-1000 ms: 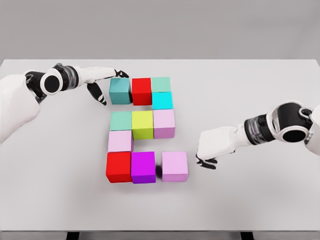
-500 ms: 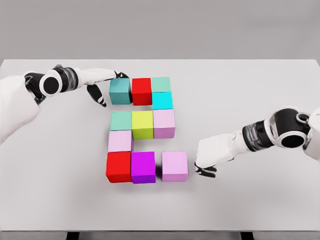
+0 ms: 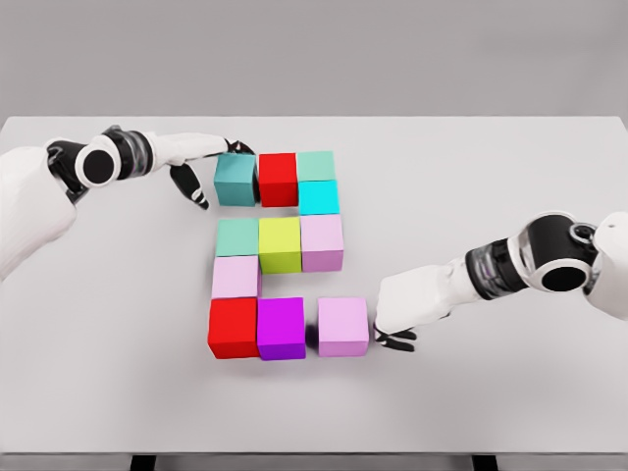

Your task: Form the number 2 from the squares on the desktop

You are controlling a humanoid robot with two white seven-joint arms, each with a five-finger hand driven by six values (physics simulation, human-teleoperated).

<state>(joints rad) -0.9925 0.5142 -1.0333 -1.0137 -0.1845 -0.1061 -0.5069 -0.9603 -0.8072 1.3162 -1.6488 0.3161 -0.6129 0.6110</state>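
Observation:
Coloured cubes form a 2 shape on the white table (image 3: 491,177). Top row: teal cube (image 3: 235,179), red cube (image 3: 278,179), pale green cube (image 3: 316,165), with a cyan cube (image 3: 319,197) below it. Middle row: mint cube (image 3: 237,236), yellow-green cube (image 3: 280,243), lilac cube (image 3: 322,241). A pink cube (image 3: 235,278) links down to the bottom row: red cube (image 3: 233,327), purple cube (image 3: 281,328), and a light purple cube (image 3: 342,326) standing slightly apart. My left hand (image 3: 211,167) rests open against the teal cube's left side. My right hand (image 3: 392,312) is open, just short of the light purple cube's right side.
The table's near edge runs along the bottom of the view, and a grey wall stands behind the far edge. No other objects lie on the table.
My right hand has slid left toward the light purple cube and is now close to its right face. The left hand and the cubes have stayed put.

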